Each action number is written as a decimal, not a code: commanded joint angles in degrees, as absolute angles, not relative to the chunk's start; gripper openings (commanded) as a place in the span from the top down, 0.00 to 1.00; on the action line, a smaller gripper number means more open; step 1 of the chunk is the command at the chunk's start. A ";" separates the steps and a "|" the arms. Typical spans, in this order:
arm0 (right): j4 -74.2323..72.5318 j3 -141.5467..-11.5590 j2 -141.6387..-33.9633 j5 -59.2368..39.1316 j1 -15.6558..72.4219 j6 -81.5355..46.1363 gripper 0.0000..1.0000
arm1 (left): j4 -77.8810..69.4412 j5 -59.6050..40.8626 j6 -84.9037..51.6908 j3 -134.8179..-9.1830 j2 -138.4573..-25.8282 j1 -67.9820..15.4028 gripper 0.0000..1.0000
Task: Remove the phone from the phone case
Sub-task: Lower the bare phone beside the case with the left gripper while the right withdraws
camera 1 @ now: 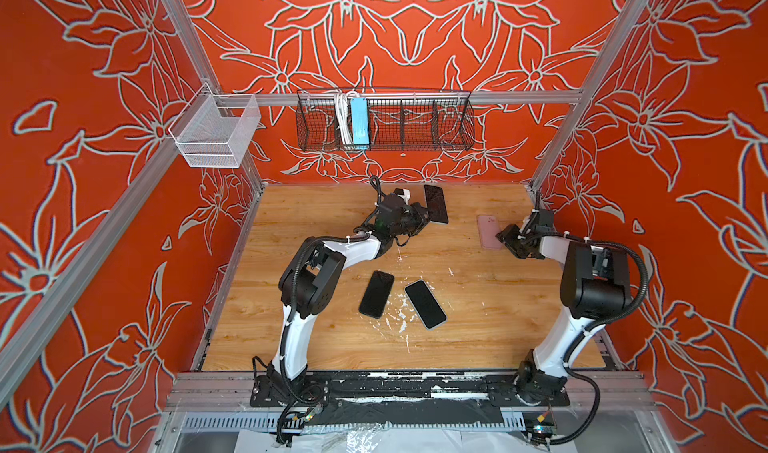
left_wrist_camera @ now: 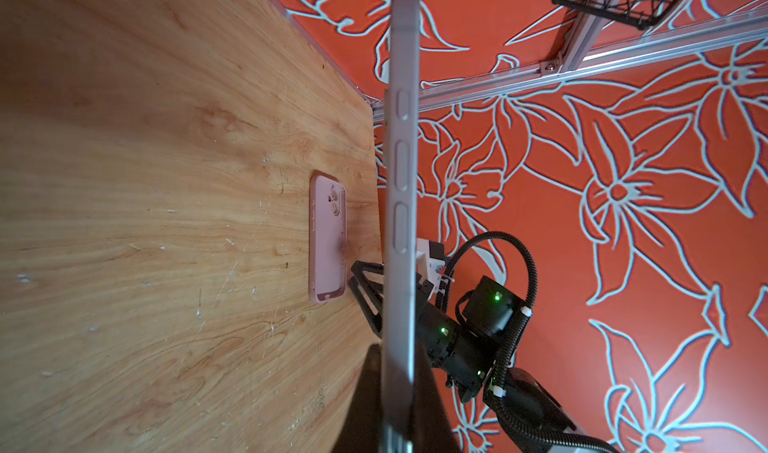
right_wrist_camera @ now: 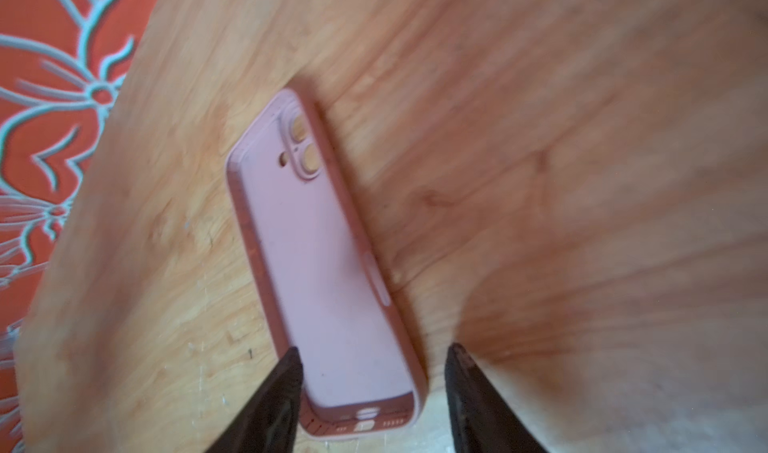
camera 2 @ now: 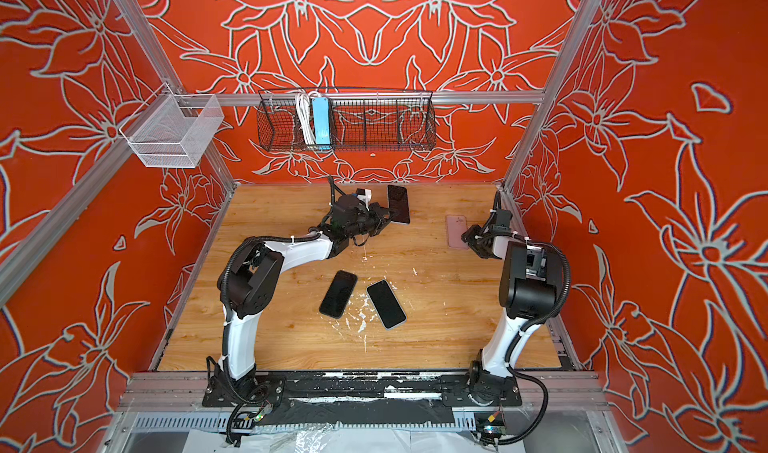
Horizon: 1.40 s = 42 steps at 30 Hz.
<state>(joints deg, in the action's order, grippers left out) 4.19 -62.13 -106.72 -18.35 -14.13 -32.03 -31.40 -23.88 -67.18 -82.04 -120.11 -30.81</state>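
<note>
Right wrist view showed you the phone case empty near the bench's far right corner, right gripper open over its end. Left gripper clamped the phone above the far edge: extraction looked done, only set-down left.

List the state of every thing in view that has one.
left gripper, shut on phone
phone, out of its case, held by the left gripper
pink case, empty, flat on table
right gripper, open, over the case's end
other phones, flat, screens up
</note>
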 commanded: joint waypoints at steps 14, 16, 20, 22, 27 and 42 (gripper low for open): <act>16.97 -56.25 -84.84 -14.31 -8.46 -27.45 0.02 | -32.33 -25.22 -66.38 -91.03 -130.37 -33.46 1.00; 16.41 -53.59 -81.16 -15.45 -7.30 -26.76 0.02 | -32.80 -25.23 -66.48 -91.46 -131.79 -33.84 1.00; 17.60 -49.11 -73.94 -18.37 -6.44 -25.13 0.02 | -33.18 -25.74 -66.37 -93.59 -135.04 -34.27 1.00; 19.08 -47.46 -70.75 -20.10 -6.45 -24.32 0.02 | -32.95 -26.36 -66.72 -95.32 -136.77 -34.44 1.00; 24.03 -44.21 -62.57 -20.30 -6.42 -21.51 0.02 | -32.68 -28.22 -67.68 -100.37 -141.43 -35.02 1.00; 23.78 -41.70 -59.50 -21.44 -6.51 -21.53 0.02 | -20.17 -27.35 -64.28 -114.52 -149.74 -38.04 1.00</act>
